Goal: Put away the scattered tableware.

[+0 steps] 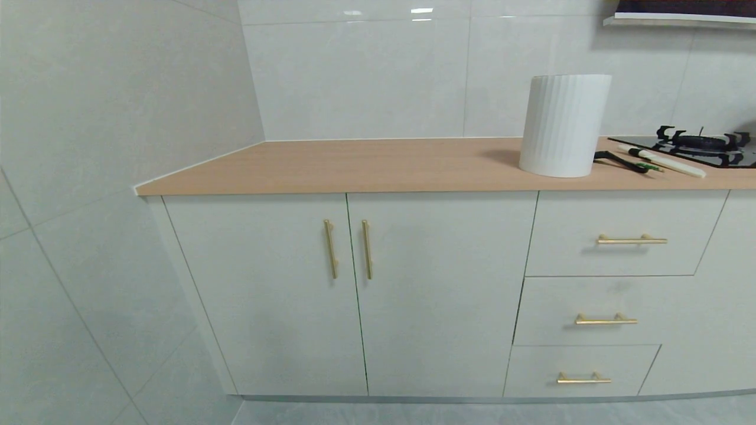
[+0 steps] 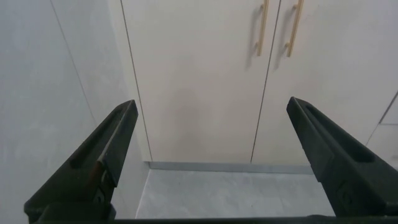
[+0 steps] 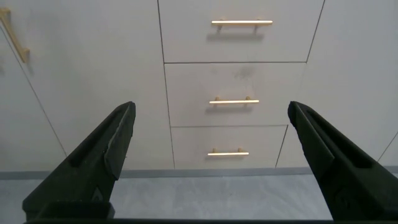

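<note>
Several utensils [image 1: 667,163] are seen lying flat on the table [image 1: 378,165] beside an upright white holder [image 1: 564,125], contents hidden, long axes running toward the stove [image 1: 703,144]. The left end effector [image 2: 211,104] and right end effector [image 3: 211,107] are held apart.

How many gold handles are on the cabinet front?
5. Two upright: left door handle, right door handle. Three level, stacked: top drawer handle, middle drawer handle, bottom drawer handle. None looks hidden.
</note>
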You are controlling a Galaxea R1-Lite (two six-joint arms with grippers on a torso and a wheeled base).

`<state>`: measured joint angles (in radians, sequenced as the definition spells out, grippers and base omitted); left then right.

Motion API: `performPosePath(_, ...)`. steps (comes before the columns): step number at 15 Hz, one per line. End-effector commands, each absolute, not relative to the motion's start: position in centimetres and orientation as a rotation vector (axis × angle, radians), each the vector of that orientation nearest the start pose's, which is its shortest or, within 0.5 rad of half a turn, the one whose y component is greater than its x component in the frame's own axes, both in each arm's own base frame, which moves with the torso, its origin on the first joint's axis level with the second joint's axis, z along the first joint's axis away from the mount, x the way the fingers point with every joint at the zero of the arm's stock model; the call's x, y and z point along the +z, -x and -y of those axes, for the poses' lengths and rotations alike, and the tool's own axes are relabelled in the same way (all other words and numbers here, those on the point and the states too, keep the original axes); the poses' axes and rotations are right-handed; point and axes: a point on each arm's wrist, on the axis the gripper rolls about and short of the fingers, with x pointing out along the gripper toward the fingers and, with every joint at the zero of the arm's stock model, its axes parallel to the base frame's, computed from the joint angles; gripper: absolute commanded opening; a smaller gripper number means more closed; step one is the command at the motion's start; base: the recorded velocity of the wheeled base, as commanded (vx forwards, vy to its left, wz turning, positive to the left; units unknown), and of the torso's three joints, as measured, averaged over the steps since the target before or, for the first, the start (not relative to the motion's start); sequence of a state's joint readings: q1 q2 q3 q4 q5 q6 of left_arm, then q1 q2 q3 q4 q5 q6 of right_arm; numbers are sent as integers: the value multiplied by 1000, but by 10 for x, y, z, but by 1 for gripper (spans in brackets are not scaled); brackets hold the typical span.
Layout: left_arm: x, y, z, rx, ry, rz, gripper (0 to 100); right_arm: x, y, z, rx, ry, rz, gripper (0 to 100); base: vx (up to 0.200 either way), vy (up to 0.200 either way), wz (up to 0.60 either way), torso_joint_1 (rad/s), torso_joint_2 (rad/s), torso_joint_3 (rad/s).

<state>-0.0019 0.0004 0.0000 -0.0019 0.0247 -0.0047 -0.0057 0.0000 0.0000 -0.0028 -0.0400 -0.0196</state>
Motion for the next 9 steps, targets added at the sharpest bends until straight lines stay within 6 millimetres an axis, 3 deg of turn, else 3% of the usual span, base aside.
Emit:
performPosePath(1,76,23,-1,23,5,3,100,76,23,1,-44,20,1,100,0,-200,0,7,7,-2)
performPosePath(9,76,23,-1,23,6,3,100,76,23,1,-44,20,1,100,0,-200,0,2,4,3)
